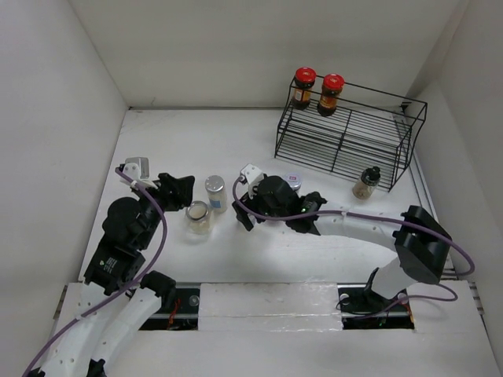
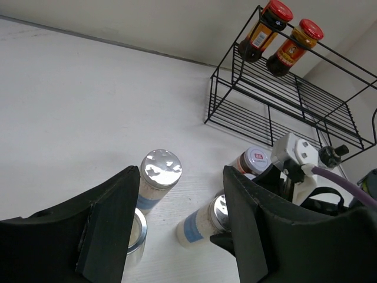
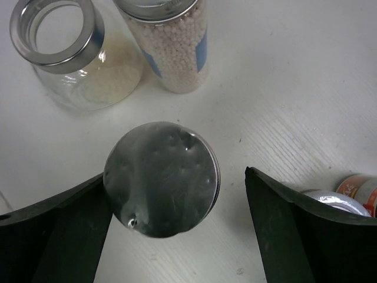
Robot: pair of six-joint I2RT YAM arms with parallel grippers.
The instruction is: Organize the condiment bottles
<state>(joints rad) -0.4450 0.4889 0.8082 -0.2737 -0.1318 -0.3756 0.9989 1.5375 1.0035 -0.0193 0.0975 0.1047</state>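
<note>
A: What is seen closest to the lens?

B: The right arm's black fingers [image 3: 53, 236] are seen spread apart. A pale glass jar with a dimpled silver foil top [image 3: 160, 177] is stood between them on the white worktop [image 3: 283, 76]. Its top is seen against the edge of one finger and a gap shows at the other, so nothing is clamped.

A: What is shown just beyond that jar?

B: An open clear glass jar with a silver rim [image 3: 56, 35], holding pale powder, is found just beside a tall glass jar of white beads with a blue label [image 3: 174, 53].

A: How are the left arm's black fingers [image 2: 112, 224] held?

B: They are held apart and closed on nothing. The bead jar and the foil-topped jar are framed between them, further off. The open jar is half hidden behind one finger.

A: Where are the other bottles placed?

B: A dark glass jar with a red lid [image 1: 304, 85] and a second dark red-lidded jar [image 1: 331, 93] are set upright, side by side, on the top left corner of the black wire rack [image 1: 346, 141]. A small pale jar with a black lid [image 1: 366, 182] is stood on the worktop just in front of the rack's right end. A jar with a labelled white lid [image 1: 294, 181] is placed between the rack and the right arm's fingers.
</note>
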